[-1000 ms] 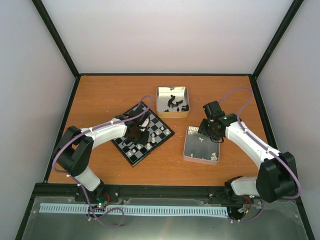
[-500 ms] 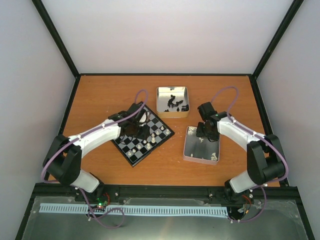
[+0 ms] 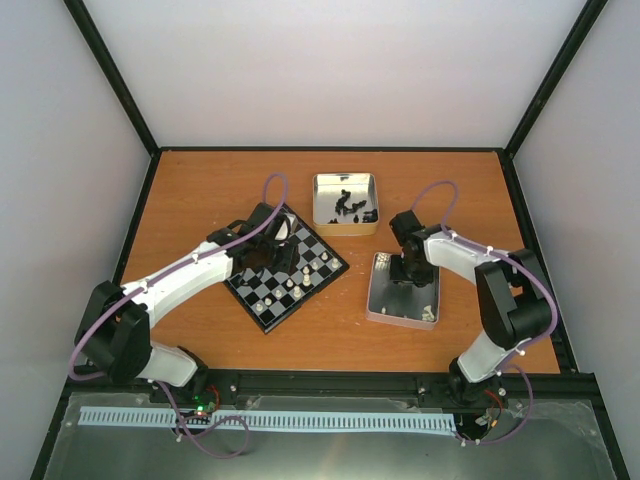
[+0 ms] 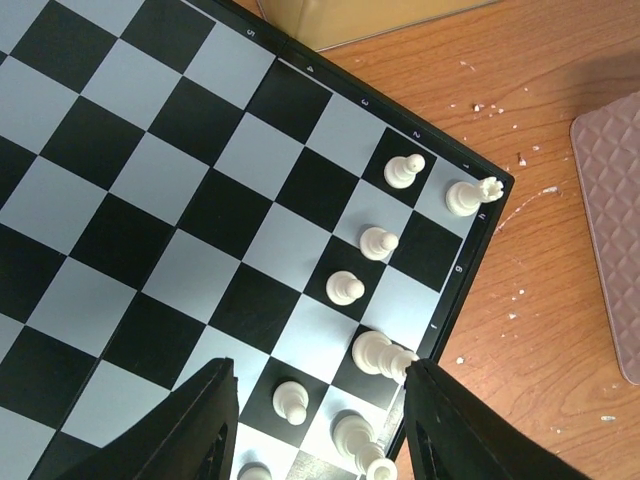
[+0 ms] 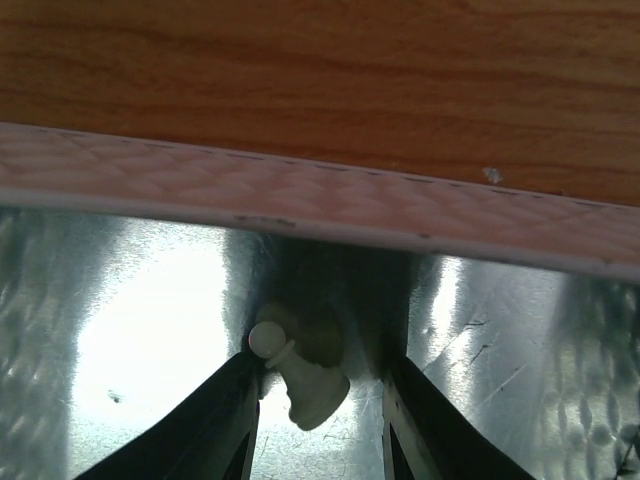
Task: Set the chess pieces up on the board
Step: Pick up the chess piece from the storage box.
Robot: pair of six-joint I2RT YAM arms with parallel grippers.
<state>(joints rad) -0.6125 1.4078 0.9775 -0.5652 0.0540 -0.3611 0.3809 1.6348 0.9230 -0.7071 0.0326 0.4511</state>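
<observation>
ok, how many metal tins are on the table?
2. The far tin sits at the far middle of the table, holding black pieces; the near tin lies right of the board, with the right gripper inside it. No sign of any hidden.

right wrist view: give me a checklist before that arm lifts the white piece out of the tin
1. The white pawn sits between the fingers of the right gripper: ok.
2. Both fingers pressing on it: not ok, a gap shows beside one finger.
3. Pawn upright: not ok, it lies tilted on the floor of the tin.
4. The left gripper open and holding nothing: ok.
5. Empty squares on the board: ok.
6. Which square the pawn belongs on: cannot tell.
</observation>
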